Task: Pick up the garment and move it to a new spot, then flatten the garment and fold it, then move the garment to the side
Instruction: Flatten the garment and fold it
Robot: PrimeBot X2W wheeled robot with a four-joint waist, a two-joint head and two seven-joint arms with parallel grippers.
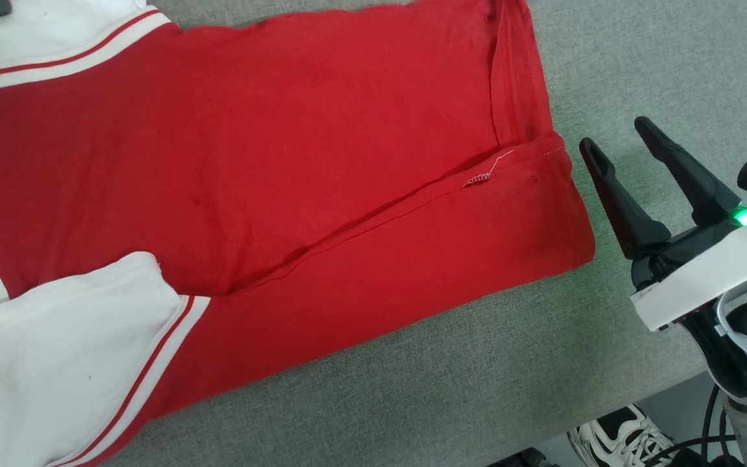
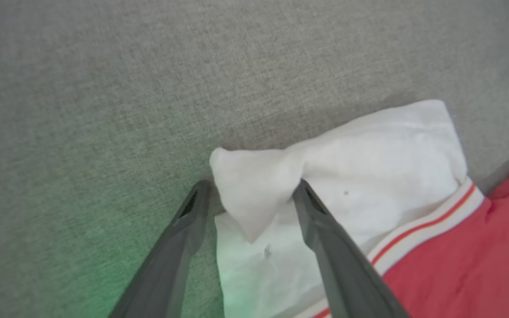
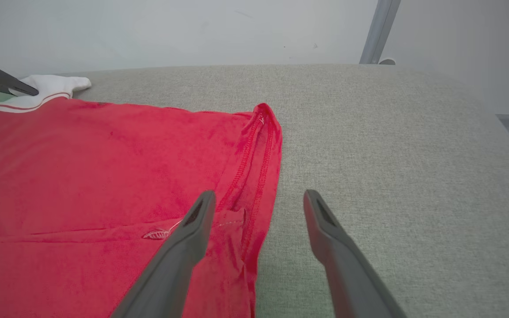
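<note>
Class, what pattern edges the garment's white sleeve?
The sleeve trim is striped red and white; head view.

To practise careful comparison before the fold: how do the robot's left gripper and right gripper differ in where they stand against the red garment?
The left gripper has a bunched tip of the white sleeve between its fingers; the right gripper holds nothing. The left gripper is at the sleeve end; the right gripper hangs beside the red hem, over the grey surface. Both are open.
</note>
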